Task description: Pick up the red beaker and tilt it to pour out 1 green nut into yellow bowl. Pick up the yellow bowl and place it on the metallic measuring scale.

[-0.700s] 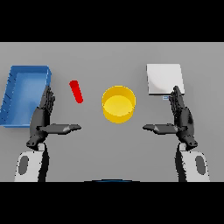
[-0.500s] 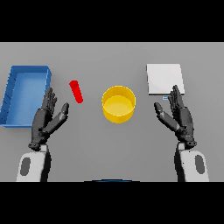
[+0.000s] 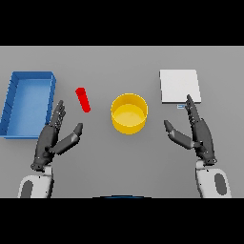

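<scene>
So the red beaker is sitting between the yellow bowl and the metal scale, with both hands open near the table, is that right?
Not quite. In the head view the red beaker lies between the blue tray and the yellow bowl, on the bowl's left. The metallic scale is on the bowl's right. The left hand and right hand are indeed open.

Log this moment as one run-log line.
left hand open, near red beaker | right hand open, below measuring scale | yellow bowl on table, unheld | beaker not yet grasped
</scene>
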Controlling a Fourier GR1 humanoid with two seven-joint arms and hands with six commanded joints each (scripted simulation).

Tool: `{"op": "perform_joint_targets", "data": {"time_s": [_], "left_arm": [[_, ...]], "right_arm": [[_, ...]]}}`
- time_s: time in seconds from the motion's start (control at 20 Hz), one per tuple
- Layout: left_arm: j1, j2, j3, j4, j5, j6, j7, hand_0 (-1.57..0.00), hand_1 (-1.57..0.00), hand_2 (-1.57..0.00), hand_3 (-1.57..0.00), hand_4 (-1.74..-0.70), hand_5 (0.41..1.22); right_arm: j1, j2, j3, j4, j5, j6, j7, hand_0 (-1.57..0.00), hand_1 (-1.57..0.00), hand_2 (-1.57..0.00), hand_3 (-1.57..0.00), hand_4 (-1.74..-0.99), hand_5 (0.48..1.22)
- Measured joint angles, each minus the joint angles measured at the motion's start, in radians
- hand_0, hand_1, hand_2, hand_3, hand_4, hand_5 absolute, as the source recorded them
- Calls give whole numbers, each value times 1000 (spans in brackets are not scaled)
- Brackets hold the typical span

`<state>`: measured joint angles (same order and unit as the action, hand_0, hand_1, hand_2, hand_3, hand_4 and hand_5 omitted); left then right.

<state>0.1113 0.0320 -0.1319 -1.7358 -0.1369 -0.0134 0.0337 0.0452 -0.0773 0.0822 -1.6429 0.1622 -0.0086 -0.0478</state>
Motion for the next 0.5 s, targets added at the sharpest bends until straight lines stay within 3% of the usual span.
{"op": "perform_joint_targets", "data": {"time_s": [0.25, 0.35, 0.5], "left_arm": [[-31, -16, -5, 42, -14, 9, 33, 1, 1, 1, 1, -1189, 658], [-79, -16, 10, 105, -18, 14, 41, 1, 1, 1, 1, -1197, 659], [-157, -9, 45, 198, -25, 36, 28, 1, 1, 1, 1, -1213, 663]], "right_arm": [[0, 2, -11, 2, -53, 38, -18, 1, 1, 1, 1, -1291, 621], [-15, -4, -15, 9, -53, 39, -2, 1, 1, 1, 1, -1291, 623], [-18, -9, -19, 2, -64, 50, -25, 1, 1, 1, 1, -1296, 621]]}}
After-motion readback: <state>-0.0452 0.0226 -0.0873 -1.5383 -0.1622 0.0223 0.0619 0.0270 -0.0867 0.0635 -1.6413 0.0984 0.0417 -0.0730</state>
